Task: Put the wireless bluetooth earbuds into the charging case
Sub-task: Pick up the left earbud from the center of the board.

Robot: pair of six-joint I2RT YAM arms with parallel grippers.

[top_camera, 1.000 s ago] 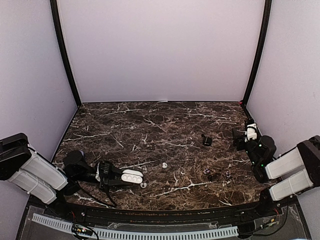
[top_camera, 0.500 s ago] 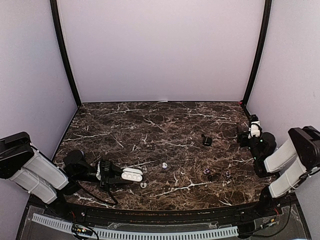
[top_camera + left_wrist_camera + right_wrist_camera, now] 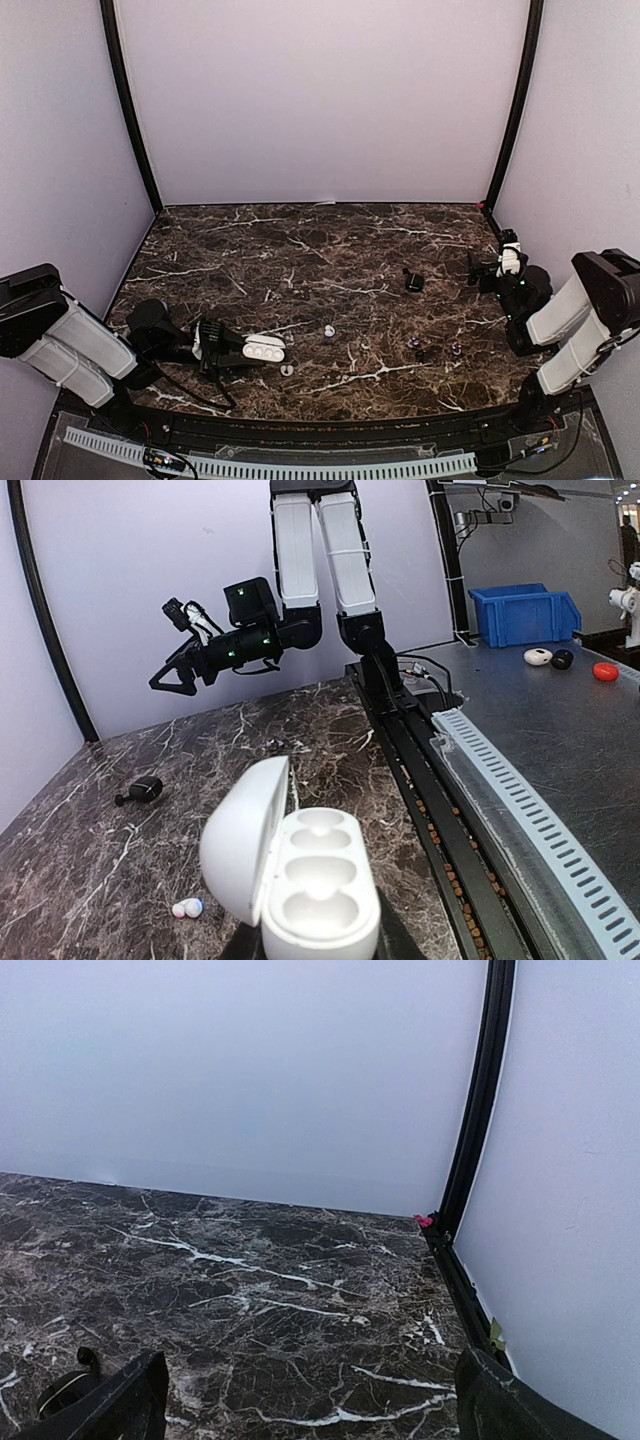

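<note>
Since the earlier frame the right arm has drawn back toward the right edge and its fingers have spread. The left arm and its load have not shifted.

**Position of parts**
- The wireless bluetooth earbuds all lie loose, none seated. In the top view, the small white bud (image 3: 329,331) is at lower centre and a second pale bud (image 3: 287,369) sits just below the case. The purple pair (image 3: 414,344) is at lower right and the dark bud (image 3: 415,282) is right of centre.
- The white pebble-shaped plastic charging case (image 3: 310,890) is at lower left in the top view. Its lid is hinged open and its wells face up, empty.
- The left fingers (image 3: 236,354) are clenched on the case body.
- The right fingers (image 3: 477,270) are released, spread wide and empty. They hover at the right edge, well apart from every bud.
- The dark marble-patterned bench (image 3: 300,250) carries everything.

**Step in hand (judged): first pickup**
1. Select a white bud, since it probably matches the white case.
2. Bring the right fingers down from above so that they straddle the bud.
3. Close gently, because a small rounded bud may squirt sideways.
4. Hold the case still and level.
5. Align the bud with a well, lower it until seated, then release.
</note>
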